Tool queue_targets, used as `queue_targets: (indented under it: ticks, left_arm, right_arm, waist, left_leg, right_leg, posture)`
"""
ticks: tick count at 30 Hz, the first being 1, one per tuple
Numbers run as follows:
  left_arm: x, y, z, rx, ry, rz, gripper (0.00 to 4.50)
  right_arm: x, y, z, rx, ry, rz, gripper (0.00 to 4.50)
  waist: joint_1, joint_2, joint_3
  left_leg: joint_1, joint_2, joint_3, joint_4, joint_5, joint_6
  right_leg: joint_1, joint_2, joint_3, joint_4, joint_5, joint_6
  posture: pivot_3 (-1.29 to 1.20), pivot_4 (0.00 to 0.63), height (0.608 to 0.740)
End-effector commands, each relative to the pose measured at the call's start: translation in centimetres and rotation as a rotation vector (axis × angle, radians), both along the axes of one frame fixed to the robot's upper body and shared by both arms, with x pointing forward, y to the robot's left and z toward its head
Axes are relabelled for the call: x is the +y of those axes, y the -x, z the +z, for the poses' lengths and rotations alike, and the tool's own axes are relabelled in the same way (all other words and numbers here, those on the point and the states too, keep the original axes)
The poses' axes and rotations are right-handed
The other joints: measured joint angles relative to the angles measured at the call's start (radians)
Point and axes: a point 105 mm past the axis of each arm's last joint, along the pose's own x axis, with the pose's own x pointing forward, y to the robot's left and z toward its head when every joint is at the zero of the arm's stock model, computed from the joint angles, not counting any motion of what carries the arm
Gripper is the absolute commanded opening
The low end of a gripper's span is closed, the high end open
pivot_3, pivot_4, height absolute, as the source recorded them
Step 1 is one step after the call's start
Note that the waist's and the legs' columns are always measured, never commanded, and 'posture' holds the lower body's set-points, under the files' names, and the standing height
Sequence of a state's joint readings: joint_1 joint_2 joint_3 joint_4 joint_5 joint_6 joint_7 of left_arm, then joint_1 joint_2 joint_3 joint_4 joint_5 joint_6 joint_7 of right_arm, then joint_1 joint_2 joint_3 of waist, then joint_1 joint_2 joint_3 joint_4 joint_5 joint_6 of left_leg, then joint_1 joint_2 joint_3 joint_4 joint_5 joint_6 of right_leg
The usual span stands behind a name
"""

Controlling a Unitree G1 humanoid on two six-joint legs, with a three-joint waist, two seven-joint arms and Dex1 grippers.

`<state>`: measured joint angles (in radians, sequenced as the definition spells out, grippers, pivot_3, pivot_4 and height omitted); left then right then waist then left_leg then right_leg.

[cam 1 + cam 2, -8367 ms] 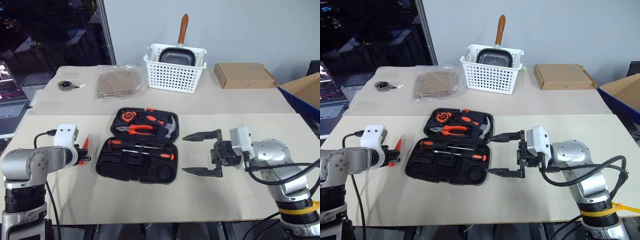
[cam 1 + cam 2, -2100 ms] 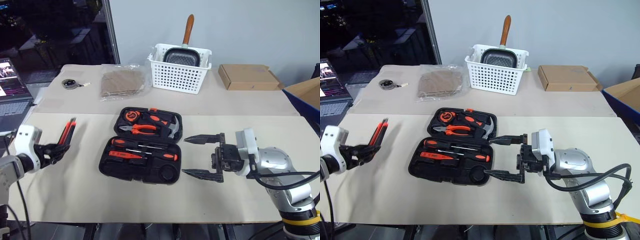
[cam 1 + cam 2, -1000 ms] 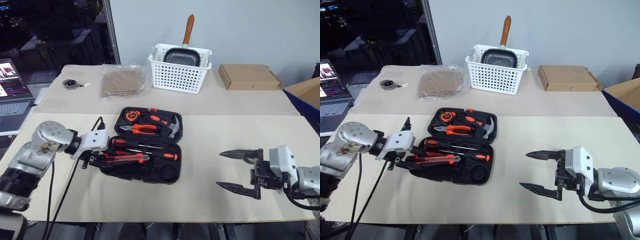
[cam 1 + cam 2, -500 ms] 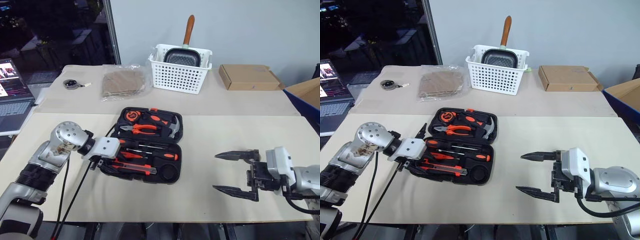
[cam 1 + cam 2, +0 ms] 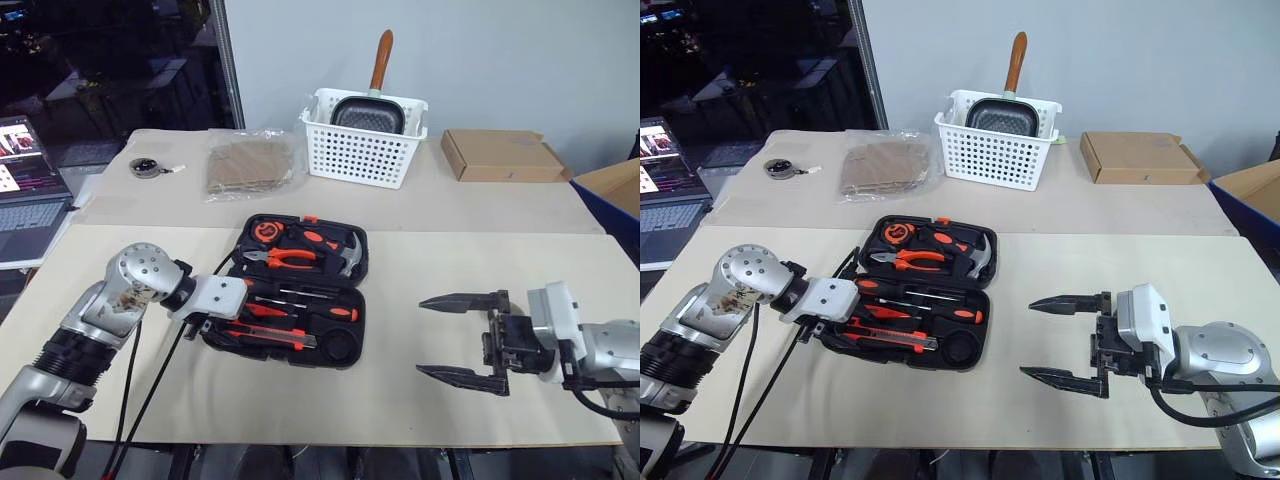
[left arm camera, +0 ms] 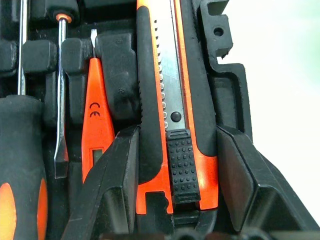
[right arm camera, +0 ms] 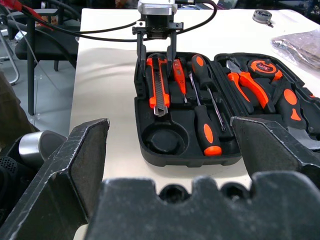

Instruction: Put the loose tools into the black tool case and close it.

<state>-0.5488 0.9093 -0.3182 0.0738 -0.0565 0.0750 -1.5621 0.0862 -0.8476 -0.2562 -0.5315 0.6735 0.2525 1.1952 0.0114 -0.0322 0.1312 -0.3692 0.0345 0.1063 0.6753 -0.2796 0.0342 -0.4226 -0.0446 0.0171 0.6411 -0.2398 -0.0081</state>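
A: Left fingers [image 6: 120,185] straddle the orange-and-black utility knife [image 6: 172,115] over the open black moulded-plastic tool case [image 5: 290,300], mid-bench.

B: Right fingers [image 5: 1068,338] gape wide, empty. Left askew, it could block the lid.

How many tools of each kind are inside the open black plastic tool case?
Black-and-orange-handled screwdrivers: 2
Small all-orange tester screwdriver: 1
Orange-and-black utility knife: 1
Orange-handled pliers: 1
Steel-headed hammer: 1
Round orange tape measure: 1
Total: 7
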Motion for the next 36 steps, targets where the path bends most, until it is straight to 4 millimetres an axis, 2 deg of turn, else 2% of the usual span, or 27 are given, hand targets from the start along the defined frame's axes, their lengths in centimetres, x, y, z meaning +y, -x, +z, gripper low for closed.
queue_targets:
  ticks: [1, 2, 6, 10, 13, 15, 16, 19, 22, 26, 31, 36]
  left_arm:
    - [-0.3, 0.3, 0.7, 0.002, 0.021, 0.005, 2.78]
    - [-0.4, 0.3, 0.9, -0.008, 0.034, 0.007, 2.91]
    - [-0.5, -0.2, 1.8, -0.073, 0.077, 0.045, 4.33]
    - [-0.7, 0.1, 4.5, -0.088, 0.238, 0.123, 4.42]
    - [-0.8, 0.1, 6.6, -0.058, 0.435, 0.251, 4.42]
    - [-1.1, 0.5, 7.5, -0.004, 0.577, 0.320, 3.91]
    - [-1.0, 0.8, 7.2, 0.019, 0.620, 0.351, 3.74]
    - [-0.7, 1.0, 5.8, 0.042, 0.687, 0.447, 2.54]
    - [-1.2, 1.7, 3.1, 0.030, 0.669, 0.490, 1.54]
    - [-2.6, 2.8, 0.8, 0.017, 0.593, 0.449, 0.08]
    - [-1.8, 2.0, -3.2, 0.032, 0.483, 0.537, 0.08]
    - [-1.1, 2.5, -5.2, 0.151, 0.484, 0.599, 0.08]
  right_arm:
    - [0.3, 0.1, 0.8, -0.030, -0.017, 0.021, 4.50]
    - [0.3, 0.0, 0.8, -0.031, -0.018, 0.023, 4.50]
    - [0.5, -0.1, 0.7, -0.036, -0.025, 0.031, 4.50]
    - [0.6, -0.3, 0.7, -0.037, -0.027, 0.035, 4.50]
    - [0.6, -0.6, 0.7, -0.040, -0.029, 0.034, 4.50]
    - [0.5, -0.7, 0.7, -0.041, -0.030, 0.034, 4.50]
    - [0.5, -0.7, 0.6, -0.041, -0.029, 0.033, 4.50]
    - [0.4, -0.8, 0.6, -0.040, -0.028, 0.031, 4.50]
    - [0.4, -0.8, 0.6, -0.039, -0.028, 0.028, 4.50]
    - [0.4, -0.8, 0.5, -0.039, -0.028, 0.019, 4.50]
    - [0.3, -0.7, 0.1, -0.032, -0.025, 0.003, 4.50]
    - [0.2, -0.5, 0.0, -0.029, -0.020, -0.006, 4.50]
  waist:
    - [-0.001, 0.000, 0.000]
    - [-0.003, 0.000, 0.000]
    - [-0.006, 0.000, 0.000]
    - [-0.007, 0.000, 0.000]
    - [-0.007, 0.000, 0.000]
    - [-0.008, 0.001, 0.000]
    - [-0.008, 0.001, 0.000]
    - [-0.013, 0.001, 0.000]
    - [-0.013, 0.001, 0.000]
    - [-0.007, 0.001, 0.000]
    - [0.000, 0.002, -0.001]
    - [0.000, 0.008, -0.004]
  left_leg:
    - [0.000, 0.000, 0.000, 0.000, 0.000, 0.000]
    - [0.000, 0.000, 0.000, 0.000, 0.000, 0.000]
    - [0.000, 0.000, 0.000, 0.000, 0.000, 0.000]
    - [0.000, 0.001, 0.000, 0.000, 0.000, 0.000]
    - [0.000, 0.001, 0.000, 0.001, 0.000, 0.000]
    - [0.000, 0.001, -0.001, 0.001, 0.000, 0.000]
    - [0.000, 0.001, -0.001, 0.001, 0.000, 0.000]
    - [0.001, 0.002, -0.001, 0.001, 0.000, 0.000]
    - [0.001, 0.002, -0.001, 0.001, 0.000, 0.000]
    - [0.001, 0.001, -0.001, 0.001, 0.000, 0.000]
    - [0.001, 0.001, -0.001, 0.001, 0.000, 0.000]
    - [0.004, 0.001, -0.001, 0.001, 0.000, 0.000]
  right_leg:
    - [0.000, 0.000, 0.000, 0.000, 0.000, 0.000]
    - [0.000, 0.000, 0.000, 0.000, 0.000, 0.000]
    - [0.000, 0.000, 0.000, 0.000, 0.000, 0.000]
    - [-0.001, 0.000, 0.000, 0.000, 0.000, 0.000]
    - [0.000, 0.000, 0.000, 0.000, 0.000, 0.000]
    - [0.000, 0.000, 0.000, 0.000, 0.000, 0.000]
    - [0.000, 0.000, 0.000, 0.001, 0.000, 0.000]
    - [0.000, 0.000, 0.000, 0.001, 0.000, 0.000]
    - [0.000, 0.000, 0.000, 0.001, 0.000, 0.000]
    - [0.001, -0.001, 0.000, 0.001, 0.000, -0.001]
    - [0.001, -0.001, 0.000, 0.001, 0.001, -0.001]
    - [0.004, -0.001, 0.000, 0.001, 0.001, -0.001]
  posture:
    - [0.00, 0.150, 0.740]
    - [0.00, 0.150, 0.740]
    - [0.00, 0.150, 0.740]
    - [0.00, 0.150, 0.740]
    - [0.00, 0.150, 0.740]
    - [0.00, 0.150, 0.740]
    - [0.00, 0.150, 0.740]
    - [0.00, 0.150, 0.740]
    - [0.00, 0.150, 0.740]
    - [0.00, 0.150, 0.740]
    - [0.00, 0.150, 0.740]
    - [0.00, 0.150, 0.740]
